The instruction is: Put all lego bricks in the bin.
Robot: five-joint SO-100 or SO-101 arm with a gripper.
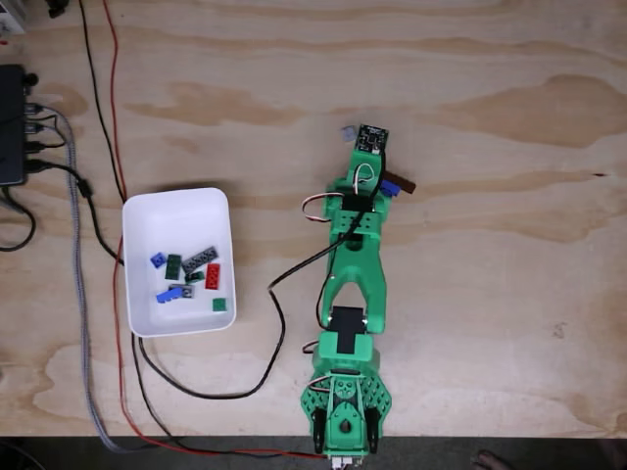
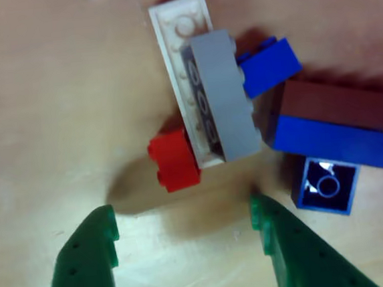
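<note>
your remaining lego bricks (image 2: 242, 112) sit in a tight cluster on the bare plywood table (image 1: 470, 117): a white plate (image 2: 177, 57) under a grey brick (image 2: 224, 93), a red brick (image 2: 174, 160) touching it, blue and brown ones to the right in the other view. your gripper (image 2: 186, 231) hangs just below them, jaws about half open, holding nothing. the white bin (image 1: 142, 215), left of the green arm (image 1: 355, 294) in the fixed view, holds several bricks. cables (image 1: 83, 186) run beside it.

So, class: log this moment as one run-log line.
gripper: open, over pile | red brick: between fingers' line, ungrasped | grey brick: on white plate | bin: several bricks inside
</note>
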